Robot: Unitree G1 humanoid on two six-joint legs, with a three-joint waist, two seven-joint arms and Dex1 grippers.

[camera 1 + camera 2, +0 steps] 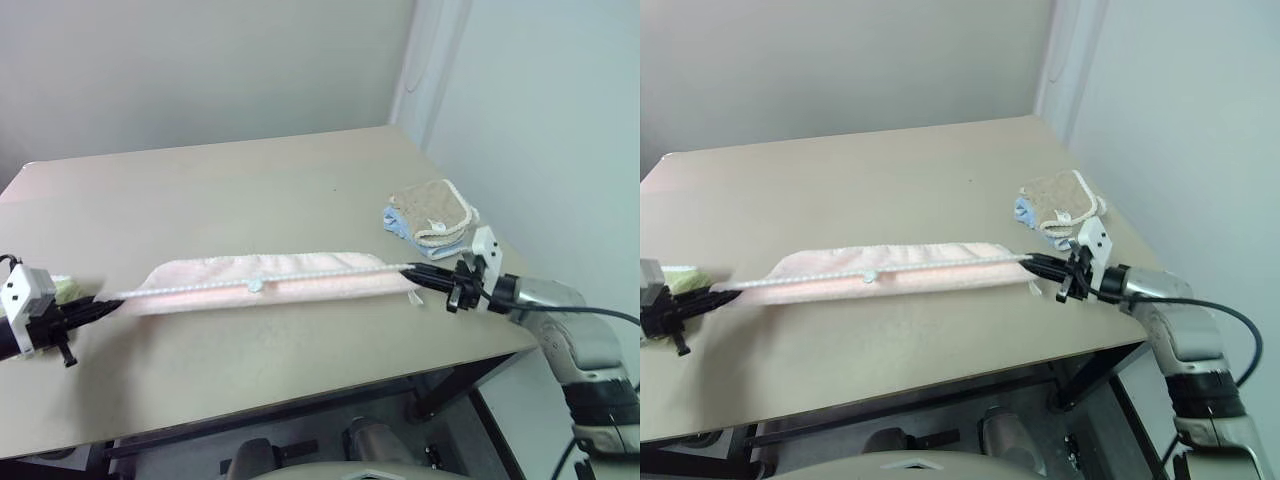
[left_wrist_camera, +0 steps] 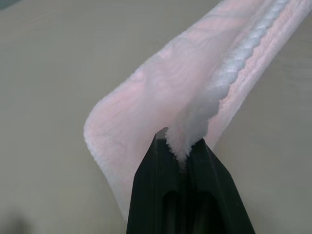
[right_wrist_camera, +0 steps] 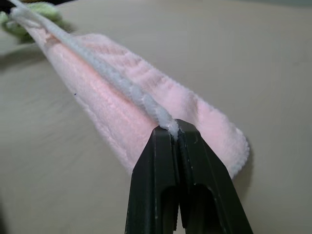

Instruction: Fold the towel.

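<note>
Claws (image 1: 110, 302) (image 1: 412, 270) pinch towel (image 1: 260, 282); tan towel (image 1: 433, 212) beside (right).

Bare test room or lab corner: plain beige tabletop (image 1: 250, 190) against blank pale walls (image 1: 200, 60), small stack of folded cloths (image 1: 432, 212), no furnishings.

Pink towel (image 1: 262, 282) stretched taut between both tools — left (image 1: 108, 304), right (image 1: 412, 270).

The robot's two arms reach out low and wide apart, the left gripper (image 1: 108, 303) pointing inward to the right and the right gripper (image 1: 412, 269) pointing inward to the left, each with its black fingers pinched tight on a white-edged corner of the towel (image 1: 262, 282) stretched between them.
</note>
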